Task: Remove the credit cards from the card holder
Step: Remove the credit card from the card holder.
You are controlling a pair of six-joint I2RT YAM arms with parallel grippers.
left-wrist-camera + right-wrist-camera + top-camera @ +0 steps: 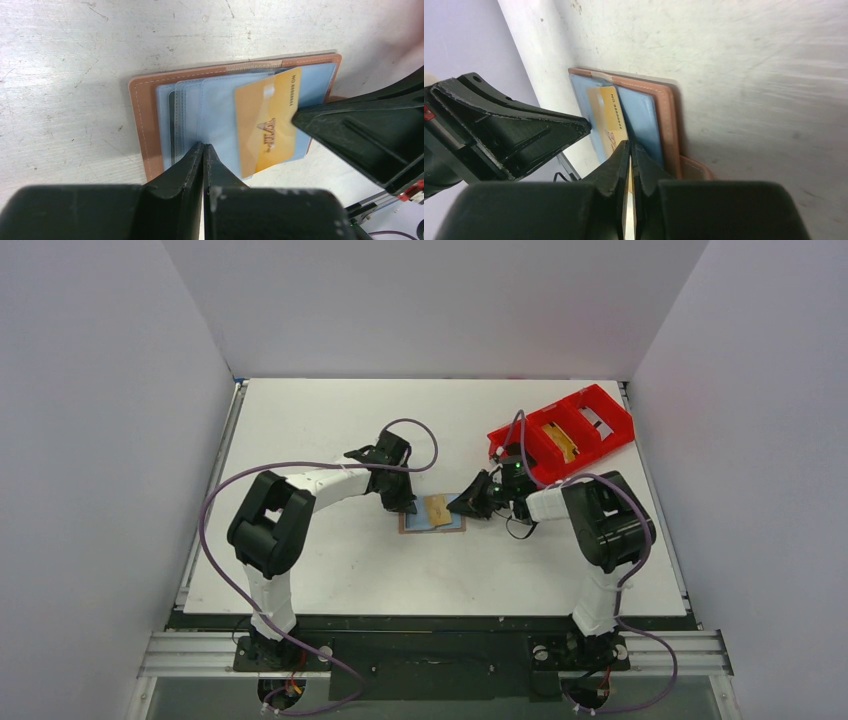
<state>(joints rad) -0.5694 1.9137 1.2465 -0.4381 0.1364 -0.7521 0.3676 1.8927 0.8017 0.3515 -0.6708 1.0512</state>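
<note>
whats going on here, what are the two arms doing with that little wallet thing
The card holder lies open on the table. The left gripper is shut, with its tips on the blue inner pockets, apparently pinning the holder down. The right gripper is shut on a gold card, which lies askew and pokes past the holder's edge but is not yet clear of it.

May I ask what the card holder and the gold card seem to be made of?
The card holder looks like leather or imitation, matt, with a stitched rim. The gold card seems glossy plastic, judging by its sheen and printed lettering.
</note>
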